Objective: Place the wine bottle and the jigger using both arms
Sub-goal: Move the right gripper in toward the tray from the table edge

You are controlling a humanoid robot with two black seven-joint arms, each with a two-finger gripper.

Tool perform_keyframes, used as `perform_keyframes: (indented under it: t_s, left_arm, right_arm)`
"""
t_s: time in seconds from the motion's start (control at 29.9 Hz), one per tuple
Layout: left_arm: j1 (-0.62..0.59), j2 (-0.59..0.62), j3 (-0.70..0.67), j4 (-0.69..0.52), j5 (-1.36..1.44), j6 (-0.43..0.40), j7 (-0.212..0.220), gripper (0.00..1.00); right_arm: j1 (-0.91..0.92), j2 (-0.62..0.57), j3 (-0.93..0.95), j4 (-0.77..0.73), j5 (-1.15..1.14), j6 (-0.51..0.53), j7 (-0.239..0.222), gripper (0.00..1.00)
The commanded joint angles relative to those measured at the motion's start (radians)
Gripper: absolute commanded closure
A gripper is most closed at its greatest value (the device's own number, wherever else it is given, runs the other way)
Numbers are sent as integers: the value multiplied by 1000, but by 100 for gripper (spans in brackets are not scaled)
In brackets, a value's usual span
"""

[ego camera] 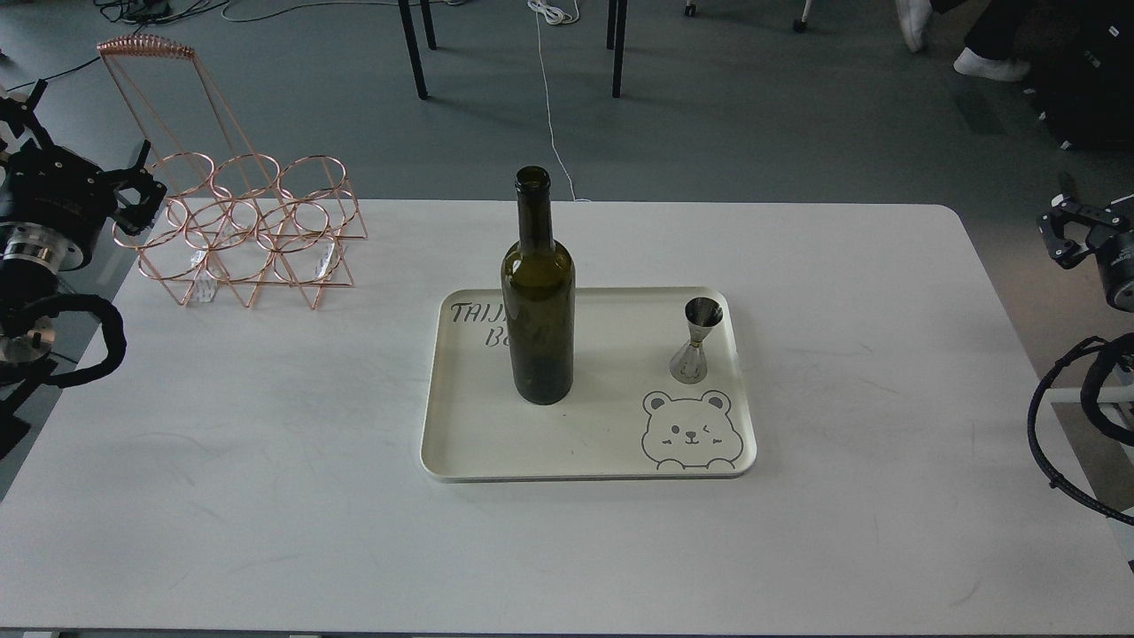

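The dark green wine bottle [539, 301] stands upright in the middle of a cream tray [496, 443] at the table's centre. The small steel jigger [696, 339] stands upright on the tray's right side, above a printed bear. My left gripper [142, 197] hangs at the far left edge of the view, beside the table's left side, well away from the tray; it holds nothing. My right gripper [1067, 232] sits at the far right edge, off the table, also holding nothing. Both are small and dark, so finger spacing is unclear.
A copper wire bottle rack [248, 232] with a tall handle stands on the white table [266, 496] at the back left, close to my left gripper. Table legs, cables and a person's feet are on the floor behind.
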Motion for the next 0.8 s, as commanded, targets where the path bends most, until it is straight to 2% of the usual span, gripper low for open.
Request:
perform_keyframes:
  t_s: [0.0,0.3,0.43,0.57,0.77]
  left_arm:
    - [0,3,-1,0,-1,0,-1,2]
    - [-1,0,-2,-5,-1,1,2,2]
    - [-1,0,-7,-11,-1,3,2,2]
    - [-1,-1,-11,-11,-1,1,5,2]
    - [-3,-6,-11,-12,-1,1,7,2]
  right_arm:
    - [2,2,-6,2,-1,0,0,1]
    - [-14,-27,-36,57,-10,0,2,1]
    - [-43,-159,-120,221,-29,-19,9,2]
    - [-54,-303,-196,409,-156,-114,17,2]
    - [-112,-444,-210,685,-458,-318,41,2]
